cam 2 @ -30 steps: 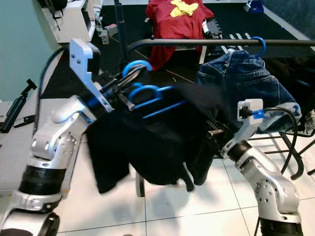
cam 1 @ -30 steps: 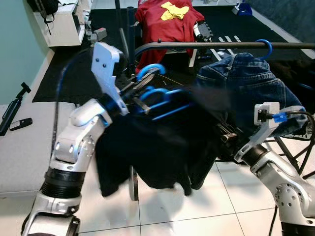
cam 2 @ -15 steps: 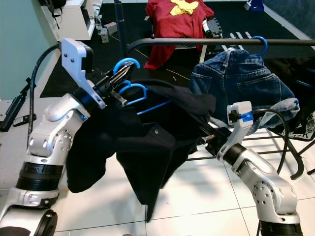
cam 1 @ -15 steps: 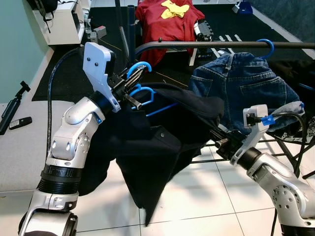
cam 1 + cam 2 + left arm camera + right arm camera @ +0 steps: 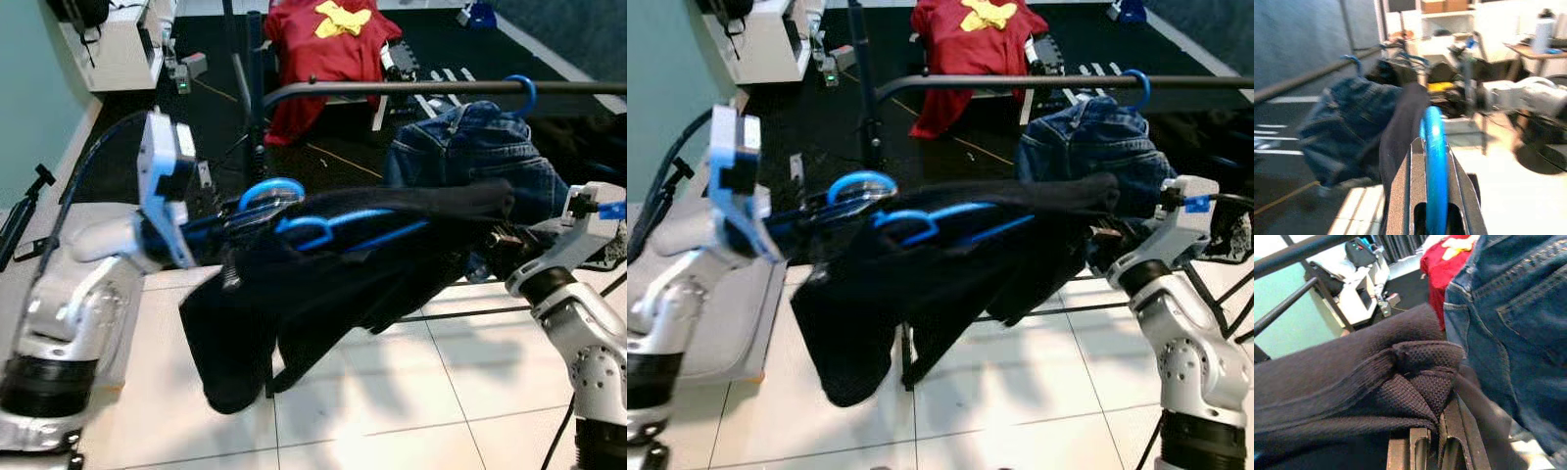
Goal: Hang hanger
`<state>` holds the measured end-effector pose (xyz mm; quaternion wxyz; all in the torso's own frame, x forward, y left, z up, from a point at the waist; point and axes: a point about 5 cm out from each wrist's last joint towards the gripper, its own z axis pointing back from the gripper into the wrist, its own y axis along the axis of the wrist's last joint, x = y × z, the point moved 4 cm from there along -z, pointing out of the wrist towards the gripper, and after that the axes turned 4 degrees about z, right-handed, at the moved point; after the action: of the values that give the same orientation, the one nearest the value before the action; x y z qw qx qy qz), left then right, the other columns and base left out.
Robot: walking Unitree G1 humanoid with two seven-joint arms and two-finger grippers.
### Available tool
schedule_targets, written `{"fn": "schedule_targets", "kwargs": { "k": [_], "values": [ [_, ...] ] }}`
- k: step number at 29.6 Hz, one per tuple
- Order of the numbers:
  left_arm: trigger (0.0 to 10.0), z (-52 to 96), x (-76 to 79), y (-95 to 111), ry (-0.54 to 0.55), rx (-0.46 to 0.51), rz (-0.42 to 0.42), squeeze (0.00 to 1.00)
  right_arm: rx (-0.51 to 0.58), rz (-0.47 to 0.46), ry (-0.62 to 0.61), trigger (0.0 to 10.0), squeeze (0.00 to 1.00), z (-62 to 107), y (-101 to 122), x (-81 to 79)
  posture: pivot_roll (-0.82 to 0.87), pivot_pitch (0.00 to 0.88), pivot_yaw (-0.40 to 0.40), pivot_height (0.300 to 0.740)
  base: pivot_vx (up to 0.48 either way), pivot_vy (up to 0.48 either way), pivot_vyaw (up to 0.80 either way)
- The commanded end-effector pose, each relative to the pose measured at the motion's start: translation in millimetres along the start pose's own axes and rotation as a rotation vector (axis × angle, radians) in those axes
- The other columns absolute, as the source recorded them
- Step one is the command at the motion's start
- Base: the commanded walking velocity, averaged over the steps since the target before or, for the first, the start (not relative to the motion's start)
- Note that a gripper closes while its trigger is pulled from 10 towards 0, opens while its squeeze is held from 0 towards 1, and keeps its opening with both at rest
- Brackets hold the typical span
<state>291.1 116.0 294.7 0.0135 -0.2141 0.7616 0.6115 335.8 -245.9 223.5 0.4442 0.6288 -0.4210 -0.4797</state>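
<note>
The blue hanger (image 5: 323,227), carrying a dark garment (image 5: 323,284), was held in the air between the two arms, below and in front of the black rail (image 5: 431,89). Its hook (image 5: 270,189) was not on the rail.

The left pincer (image 5: 1432,161) was pressed together on the hanger's blue hook, as the left wrist view showed. The right pincer (image 5: 1440,435) was pinching a fold of the dark garment at its far end, close to the hanging jeans (image 5: 480,147), which occupied the rail on their own blue hanger hook (image 5: 524,93).

Risks noted from that position:

- The garment was stretched between the two pincers and hung lowest near its left end. If the right pincer let go early, the weight could swing and drag the cloth off the hanger's shoulders.
- The grip on the hook sat where the hook must pass over the rail. The fingers might strike the rail first and block seating.
- The jeans hung near the garment's right end. A lift in that direction could snag them or push them along the rail.
- The left arm appeared blurred, so its aim at the rail was judged uncertain.
</note>
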Motion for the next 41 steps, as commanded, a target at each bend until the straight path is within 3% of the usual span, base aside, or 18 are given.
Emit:
{"fn": "schedule_targets", "kwargs": {
  "k": [1,5,8,13,19,21,22,26,28,30,32,41],
  "values": [
    [10.0,8.7,0.6,13.9,-0.012,0.029,-0.029,0.00,0.022,0.019,-0.086,0.0,0.00,5.5,6.7,18.5,-0.09,0.191,-0.003,0.740,0.000,0.000,0.00],
    [10.0,14.0,-9.7,28.3,0.040,0.119,-0.024,0.00,-0.011,0.025,-0.092,0.0,0.00,5.1,-0.9,18.6,-0.09,0.189,-0.008,0.740,0.000,0.000,0.00],
    [10.0,15.0,-8.0,28.0,0.029,0.118,-0.020,0.00,-0.012,0.023,-0.094,0.0,0.00,4.6,-1.7,18.3,-0.10,0.189,-0.010,0.740,0.000,0.000,0.00],
    [10.0,17.7,13.1,18.0,-0.101,0.064,0.027,0.00,-0.002,0.018,-0.107,0.0,0.00,2.7,1.0,20.6,-0.10,0.190,-0.011,0.740,0.000,0.000,0.00],
    [10.0,13.7,26.5,18.7,-0.181,0.096,0.089,0.00,-0.009,0.013,-0.117,0.0,0.00,2.6,-1.9,21.6,-0.10,0.191,-0.013,0.740,0.000,0.000,0.00],
    [10.0,10.0,32.0,10.8,-0.208,0.061,0.099,0.00,-0.007,0.007,-0.115,0.0,0.00,1.9,-2.5,20.1,-0.10,0.192,-0.012,0.740,0.000,0.000,0.00],
    [10.0,0.9,39.3,-11.3,-0.226,-0.035,0.095,0.00,0.003,-0.009,-0.107,0.0,0.00,-0.1,-1.3,17.1,-0.10,0.192,-0.012,0.740,0.000,0.000,0.00],
    [10.0,-4.3,42.2,-23.8,-0.225,-0.088,0.084,0.00,0.012,-0.021,-0.102,0.0,0.00,-1.2,0.2,15.8,-0.10,0.192,-0.012,0.740,0.000,0.000,0.00],
    [10.0,-9.2,37.5,-39.1,-0.187,-0.166,0.027,0.00,0.026,-0.039,-0.090,0.0,0.00,-2.0,3.2,13.3,-0.10,0.192,-0.010,0.740,0.000,0.000,0.00],
    [10.0,-9.2,37.5,-39.1,-0.187,-0.166,0.027,0.00,0.026,-0.039,-0.090,0.0,0.00,-2.0,3.2,13.3,-0.10,0.192,-0.010,0.740,0.000,0.000,0.00],
    [10.0,-15.6,28.1,-55.1,-0.122,-0.249,-0.041,0.00,0.027,-0.050,-0.080,0.0,0.00,-2.0,3.4,11.5,-0.10,0.193,-0.008,0.740,0.000,0.000,0.00],
    [10.0,-25.1,20.0,-60.6,-0.071,-0.294,-0.106,0.00,-0.002,-0.054,-0.052,0.0,0.00,-1.9,-3.6,4.9,-0.10,0.195,-0.007,0.740,0.000,0.000,0.00]
  ]
}}
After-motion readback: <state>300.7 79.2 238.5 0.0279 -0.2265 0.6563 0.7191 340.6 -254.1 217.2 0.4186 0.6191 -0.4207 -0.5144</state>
